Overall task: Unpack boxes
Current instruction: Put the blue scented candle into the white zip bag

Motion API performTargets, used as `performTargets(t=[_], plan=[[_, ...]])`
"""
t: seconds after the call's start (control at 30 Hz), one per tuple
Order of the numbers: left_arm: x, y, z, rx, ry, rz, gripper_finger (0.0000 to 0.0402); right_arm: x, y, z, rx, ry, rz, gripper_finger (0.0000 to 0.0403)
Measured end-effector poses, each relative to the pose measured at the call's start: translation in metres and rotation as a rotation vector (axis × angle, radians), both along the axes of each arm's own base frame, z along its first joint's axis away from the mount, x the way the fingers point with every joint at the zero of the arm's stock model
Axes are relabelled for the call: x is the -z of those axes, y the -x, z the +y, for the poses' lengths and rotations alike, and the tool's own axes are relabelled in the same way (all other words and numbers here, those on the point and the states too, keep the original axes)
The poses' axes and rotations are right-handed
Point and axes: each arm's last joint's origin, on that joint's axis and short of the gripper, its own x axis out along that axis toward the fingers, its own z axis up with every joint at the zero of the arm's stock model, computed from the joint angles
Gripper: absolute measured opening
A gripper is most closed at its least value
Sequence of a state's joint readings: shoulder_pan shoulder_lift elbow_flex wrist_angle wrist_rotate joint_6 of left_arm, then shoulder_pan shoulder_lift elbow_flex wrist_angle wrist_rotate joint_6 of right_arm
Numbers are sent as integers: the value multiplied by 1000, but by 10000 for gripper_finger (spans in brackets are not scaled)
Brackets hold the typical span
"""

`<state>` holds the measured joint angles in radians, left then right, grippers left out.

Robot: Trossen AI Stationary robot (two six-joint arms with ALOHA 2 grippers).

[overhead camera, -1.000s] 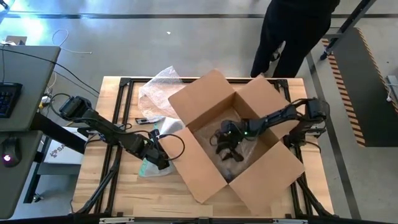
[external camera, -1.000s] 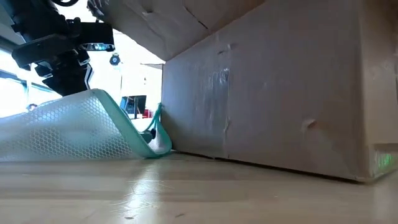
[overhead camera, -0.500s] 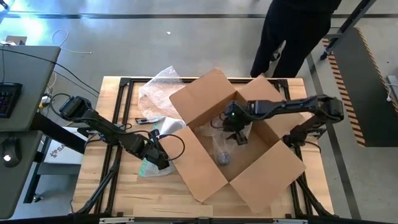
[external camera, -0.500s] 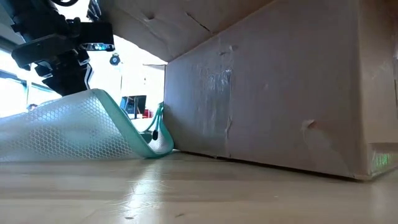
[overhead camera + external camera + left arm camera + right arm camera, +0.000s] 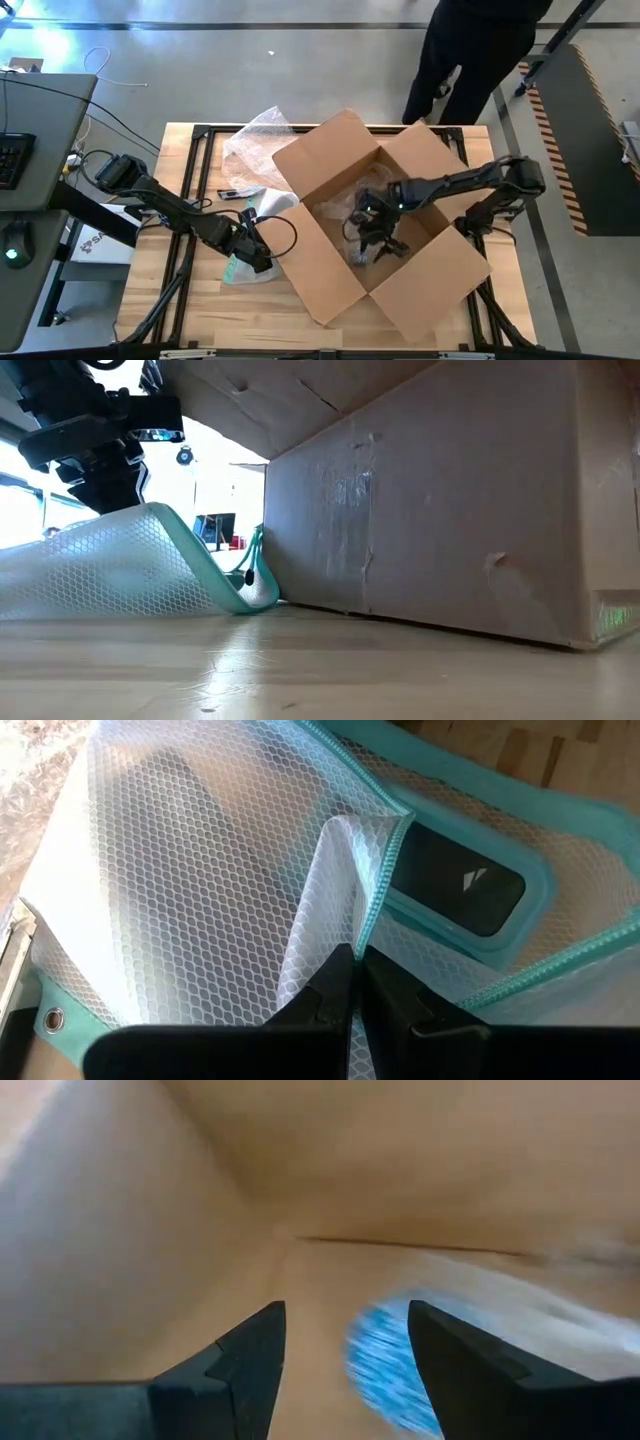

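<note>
The brown cardboard box (image 5: 330,170) stands open on the table's right half, its flaps spread; it fills the low view as a wall (image 5: 450,510). My right gripper (image 5: 372,238) is down inside it, open (image 5: 345,1370), over a clear-wrapped thing with a blurred blue patch (image 5: 385,1365). Whether it touches that thing does not show. A mesh pouch with a teal edge (image 5: 240,268) lies left of the box, its curled edge (image 5: 245,590) on the table by the box's wall. My left gripper (image 5: 258,255) is shut on it. My left gripper pinches a raised fold of the pouch's white mesh (image 5: 345,920), right beside the teal zipper, between its two fingers. The fingers slant down from the table's left. The pouch humps up under them (image 5: 120,565), and its lower parts rest on the table.
Crumpled bubble wrap (image 5: 255,140) lies behind the box's far left flap. A small dark thing (image 5: 232,193) lies left of the box. A person in dark clothes (image 5: 470,50) stands beyond the table's far edge. A desk with a keyboard (image 5: 30,140) stands to the left.
My right gripper has swung up toward the box's far side, baring a clear-wrapped thing on the box floor, then come back over it, turning its wrist as it went. Its fingers stay apart.
</note>
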<state>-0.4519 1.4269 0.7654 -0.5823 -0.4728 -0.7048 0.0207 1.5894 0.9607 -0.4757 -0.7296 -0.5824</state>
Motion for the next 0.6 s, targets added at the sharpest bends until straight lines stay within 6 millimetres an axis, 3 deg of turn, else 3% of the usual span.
performTargets(t=[0.13,0.23,0.43,0.6], plan=[[0,0,0,0,0,-1,0,11,-6,13,-82,-83,4,172],[0,0,0,0,0,0,0,22,-13,19,-79,-44,-5,153],[0,0,0,15,-8,5,0,31,-17,19,92,202,59,137],[0,0,0,24,-12,7,0,7,-14,9,230,529,132,129]])
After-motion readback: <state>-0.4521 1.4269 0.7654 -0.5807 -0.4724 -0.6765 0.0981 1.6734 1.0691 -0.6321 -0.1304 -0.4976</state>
